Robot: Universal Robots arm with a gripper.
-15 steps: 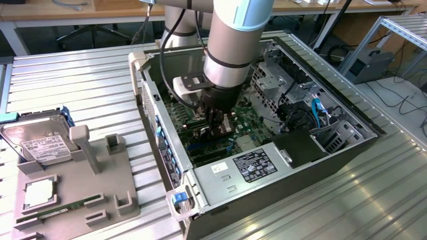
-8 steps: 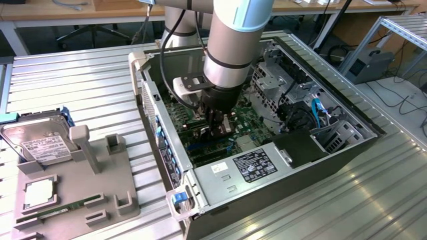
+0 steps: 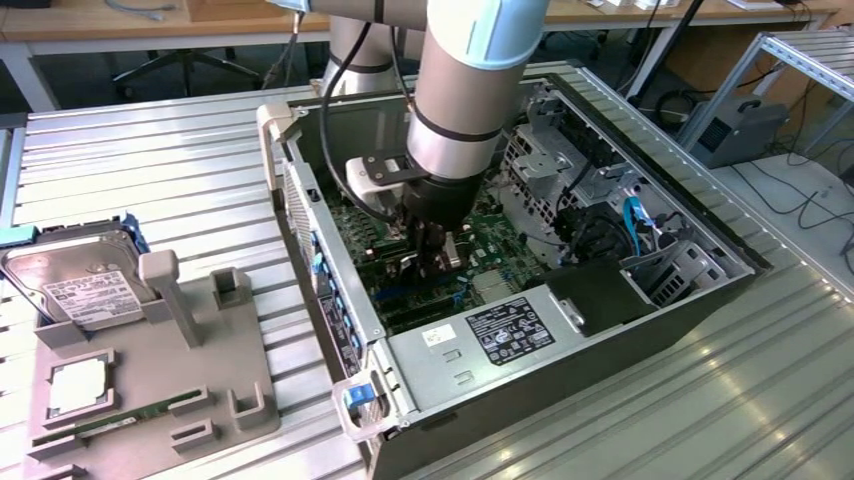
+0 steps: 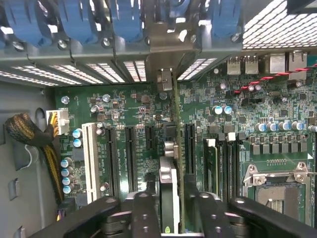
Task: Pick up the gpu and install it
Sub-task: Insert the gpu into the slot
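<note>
- Fixture tray (image 3: 234,370): stands on the ribbed surface (image 3: 147,170), to the exterior view's left of the computer case (image 3: 601,400). It carries a hard drive (image 3: 83,290), well apart from the work.
- Computer case: lies open-side up, and the arm (image 3: 461,100) reaches down into its middle.
- Jaws: opening around the gpu (image 4: 169,183), one finger on each side of the card near its upper edge.
- Gpu: inside the case, upright and seen edge-on in the wrist view. It sits over the motherboard (image 4: 129,106), in line with the black expansion slots (image 4: 130,153). Whether its lower edge already touches a slot cannot be told.
- Bracket (image 4: 165,79): the card's metal end lies close to the case's rear wall, just under the blue latches (image 4: 126,20).
- Hazard, misalignment: if the card's edge sits slightly off the slot, downward force would likely land on the slot wall or the board.
- Hazard, bracket: the metal end could catch on the rear wall and tilt the card, so that it seats at one end only.
- Hazard, slip: with a new hold on the upper edge alone, resistance from the slot may push the card up between the jaws.
</note>
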